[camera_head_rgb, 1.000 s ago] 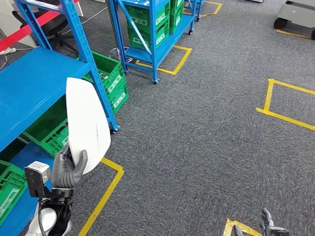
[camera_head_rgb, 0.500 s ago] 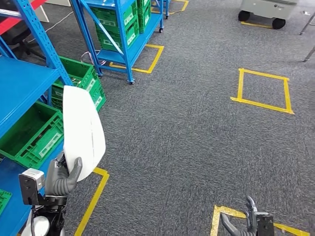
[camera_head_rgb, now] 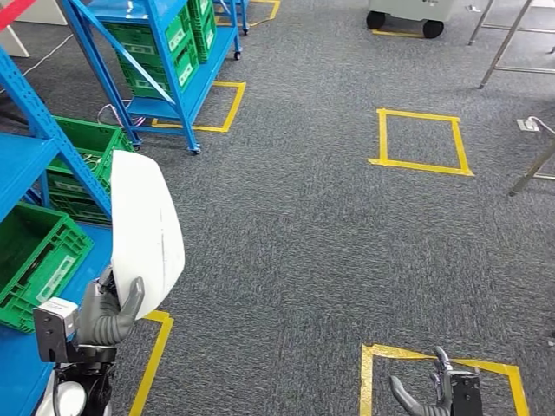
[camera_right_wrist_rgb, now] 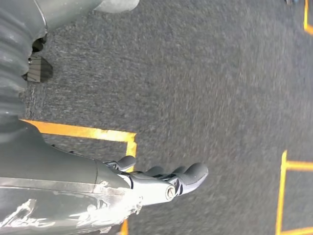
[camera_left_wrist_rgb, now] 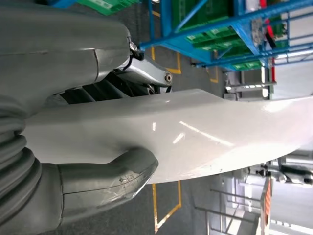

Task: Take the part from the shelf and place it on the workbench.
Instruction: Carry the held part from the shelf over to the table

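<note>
A: So, what was nearest?

B: The left hand (camera_head_rgb: 111, 310) gripped the white part (camera_head_rgb: 144, 227) at its lower edge, thumb (camera_left_wrist_rgb: 110, 178) pressed on its face, holding it upright just beside the blue shelf (camera_head_rgb: 26, 160). The right hand (camera_head_rgb: 425, 394) hung low, holding nothing, fingers (camera_right_wrist_rgb: 177, 176) loosely extended, over a yellow tape square (camera_head_rgb: 439, 355) well away from the shelf.

A: And around the shelf?

B: Green crates (camera_head_rgb: 39, 256) sat on its lower level, behind the part. Beyond it stood a second blue rack (camera_head_rgb: 164, 52) with more crates, and grey carpet (camera_head_rgb: 301, 217) spread between. Farther off lay another tape square (camera_head_rgb: 419, 139) and a wheeled cart (camera_head_rgb: 406, 13).
</note>
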Controlling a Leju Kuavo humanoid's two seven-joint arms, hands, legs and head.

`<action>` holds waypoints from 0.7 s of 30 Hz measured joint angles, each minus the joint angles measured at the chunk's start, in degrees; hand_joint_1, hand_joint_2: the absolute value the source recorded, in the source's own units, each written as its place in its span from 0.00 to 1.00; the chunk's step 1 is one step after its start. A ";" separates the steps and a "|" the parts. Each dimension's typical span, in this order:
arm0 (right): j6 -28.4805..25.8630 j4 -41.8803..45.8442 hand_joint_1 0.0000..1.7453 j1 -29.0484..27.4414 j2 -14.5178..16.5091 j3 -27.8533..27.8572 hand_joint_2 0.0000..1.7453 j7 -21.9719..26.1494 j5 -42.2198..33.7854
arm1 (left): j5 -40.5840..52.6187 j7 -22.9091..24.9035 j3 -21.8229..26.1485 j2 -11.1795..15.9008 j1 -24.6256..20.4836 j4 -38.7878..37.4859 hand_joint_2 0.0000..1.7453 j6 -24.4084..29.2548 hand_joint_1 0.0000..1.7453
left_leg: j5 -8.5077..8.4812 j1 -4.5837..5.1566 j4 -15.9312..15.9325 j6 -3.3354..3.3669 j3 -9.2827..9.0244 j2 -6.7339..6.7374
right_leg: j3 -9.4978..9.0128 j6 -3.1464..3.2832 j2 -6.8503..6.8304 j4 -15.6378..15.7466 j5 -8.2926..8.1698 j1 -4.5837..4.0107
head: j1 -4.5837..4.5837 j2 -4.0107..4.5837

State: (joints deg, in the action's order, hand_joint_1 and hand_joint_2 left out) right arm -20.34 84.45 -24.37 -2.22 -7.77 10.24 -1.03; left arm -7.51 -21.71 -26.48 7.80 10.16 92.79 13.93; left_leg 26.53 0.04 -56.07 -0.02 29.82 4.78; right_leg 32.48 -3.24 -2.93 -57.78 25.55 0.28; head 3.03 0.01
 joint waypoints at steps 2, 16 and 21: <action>-3.06 0.69 0.00 -0.18 -1.87 -2.32 1.00 -0.55 -2.93 | 0.89 0.11 -0.05 -0.04 -0.39 0.03 1.00 -1.05 1.00 | 0.09 -0.08 -0.07 -0.60 0.04 0.53 | 0.30 0.94 1.13 -0.05 -0.26 -0.04 | -0.04 0.00; -15.62 12.54 0.00 -9.30 -9.42 -7.06 1.00 2.02 -11.34 | 5.23 1.67 -3.86 -1.92 -6.24 -2.45 1.00 -9.92 1.00 | 0.20 -0.61 -1.03 -0.15 1.15 -8.53 | 1.83 1.04 9.64 -0.25 -1.33 -0.02 | -0.32 -0.01; -15.87 15.57 0.00 -12.73 -9.55 -5.92 1.00 1.46 -9.99 | 4.97 2.54 -5.46 -2.83 -7.83 -3.64 1.00 -11.19 1.00 | -0.22 -0.54 -0.39 1.03 0.91 -5.49 | 5.99 -0.32 5.05 -7.10 2.19 0.01 | 0.23 -0.01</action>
State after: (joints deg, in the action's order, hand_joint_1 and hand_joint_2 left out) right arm -36.22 100.02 -37.10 -11.78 -13.69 11.69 -11.02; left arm -2.54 -19.17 -31.94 4.97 2.33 89.15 2.74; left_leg 26.31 -0.50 -56.45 1.01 30.73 -0.71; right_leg 38.47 -3.56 2.12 -64.88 27.74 0.29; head 3.26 0.01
